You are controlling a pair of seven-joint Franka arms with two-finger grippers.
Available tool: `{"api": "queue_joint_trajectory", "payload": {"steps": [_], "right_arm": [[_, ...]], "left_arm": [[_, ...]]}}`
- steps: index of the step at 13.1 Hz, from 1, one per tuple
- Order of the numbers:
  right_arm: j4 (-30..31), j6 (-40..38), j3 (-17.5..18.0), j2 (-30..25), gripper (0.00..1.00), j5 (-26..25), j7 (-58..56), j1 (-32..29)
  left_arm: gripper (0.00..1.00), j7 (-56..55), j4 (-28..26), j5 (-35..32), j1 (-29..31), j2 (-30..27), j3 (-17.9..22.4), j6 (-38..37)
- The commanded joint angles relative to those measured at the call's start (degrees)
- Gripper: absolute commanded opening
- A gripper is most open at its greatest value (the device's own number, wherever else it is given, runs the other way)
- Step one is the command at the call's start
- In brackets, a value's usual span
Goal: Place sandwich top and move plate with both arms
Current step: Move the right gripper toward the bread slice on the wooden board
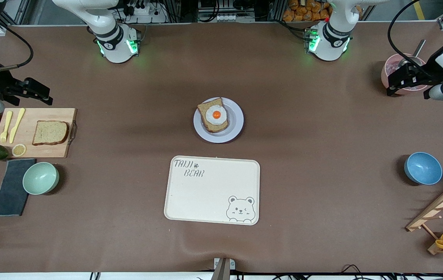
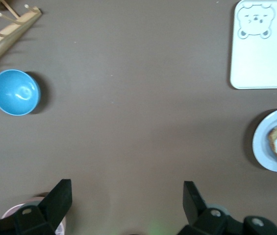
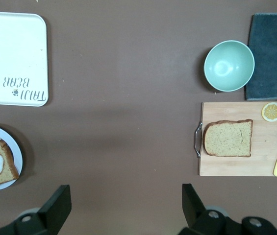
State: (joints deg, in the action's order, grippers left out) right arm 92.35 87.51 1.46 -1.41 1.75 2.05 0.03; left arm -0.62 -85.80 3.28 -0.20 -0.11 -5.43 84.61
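Brown bread slice (image 1: 50, 132) lay on the cutting board (image 1: 34, 149) at the right arm's end, near the right gripper (image 3: 126, 208); both it and the left gripper (image 2: 127, 205) gaped empty, plate (image 1: 236, 121) mid-worktop.

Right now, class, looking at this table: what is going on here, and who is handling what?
Nothing is being handled yet. The sandwich top lies on the wooden cutting board at the right arm's end of the table. The plate, mid-table, carries the egg-topped bread slice, with the bear tray nearer the front camera. The right gripper hangs open, empty, near the board; the left gripper hangs open over the pink bowl.
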Motion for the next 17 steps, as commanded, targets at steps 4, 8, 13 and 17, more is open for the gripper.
{"api": "queue_joint_trajectory", "payload": {"steps": [4, 8, 13, 17], "right_arm": [[8.3, 3.4, -5.5, -2.6, 1.00, -0.2, 0.2, 1.1], [19.2, 10.8, -11.0, -6.3, 1.00, 0.4, -6.5, 1.1], [29.8, 19.2, -20.6, -6.3, 1.00, 1.5, -16.5, 1.1], [34.2, 26.6, -27.6, -1.5, 0.88, 4.3, -28.1, 0.8]], "left_arm": [[1.00, -1.1, -5.2, 9.6, 2.8, -0.2, -0.5, 0.0], [1.00, -1.1, -10.1, 9.9, 2.6, 0.2, -3.4, 6.2], [1.00, -0.9, -10.2, 9.1, 2.7, 0.3, -3.6, 7.9], [1.00, -0.9, -9.8, 9.0, 3.3, -0.1, -3.4, 7.9]]}}
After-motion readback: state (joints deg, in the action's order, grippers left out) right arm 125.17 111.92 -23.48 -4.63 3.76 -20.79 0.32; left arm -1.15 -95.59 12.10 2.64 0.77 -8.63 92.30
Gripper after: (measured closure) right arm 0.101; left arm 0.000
